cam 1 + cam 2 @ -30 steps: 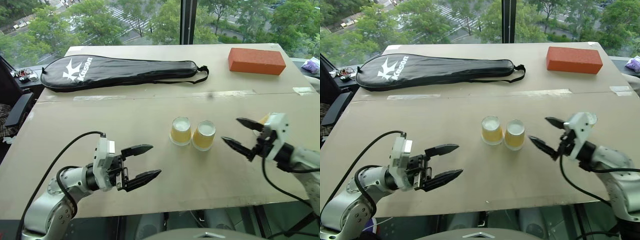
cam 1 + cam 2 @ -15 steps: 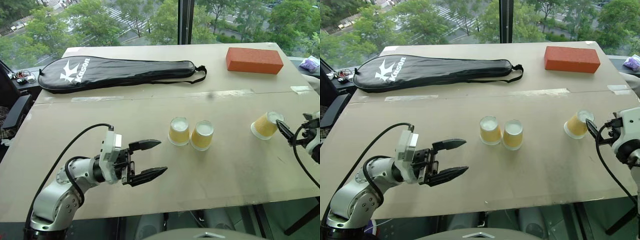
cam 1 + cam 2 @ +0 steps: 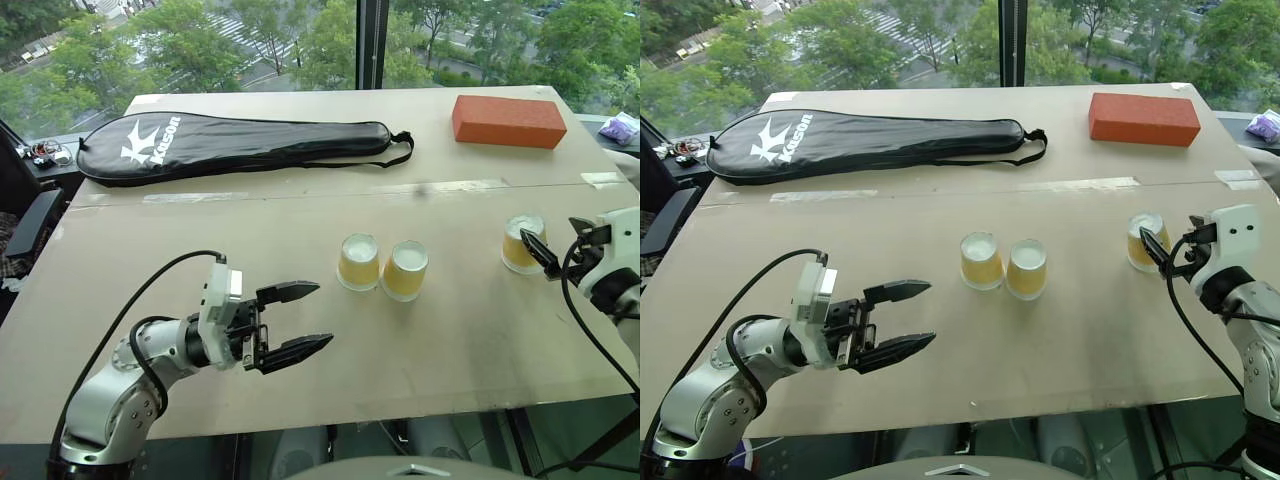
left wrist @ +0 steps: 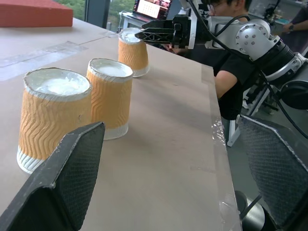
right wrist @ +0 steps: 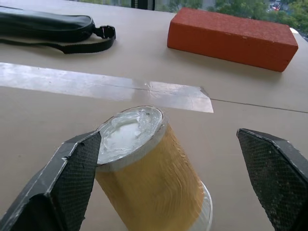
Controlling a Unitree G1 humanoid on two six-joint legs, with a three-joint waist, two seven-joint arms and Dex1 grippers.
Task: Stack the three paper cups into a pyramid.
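Swung outward, right tool (image 3: 1162, 240) straddles third cup (image 3: 1143, 241), brick (image 3: 1144, 118) beyond.

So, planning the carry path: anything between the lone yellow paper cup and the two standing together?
Nothing: bare brown tabletop separates the lone yellow paper cup from the pair, per both eye views.

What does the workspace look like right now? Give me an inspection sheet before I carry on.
Surface: tan table with a taped seam across it.
Job's things: two cups upside down, side by side at mid-table; third cup apart on the right, tilted, one edge lifted. No pyramid yet.
Clutter: black racket case and red brick at the far side.
Grippers: left gripper open, empty, short of the pair; right gripper open, one finger at the third cup.
Cables: black cable on each arm.
Surroundings: window with trees; a person seated beyond the table's right edge.
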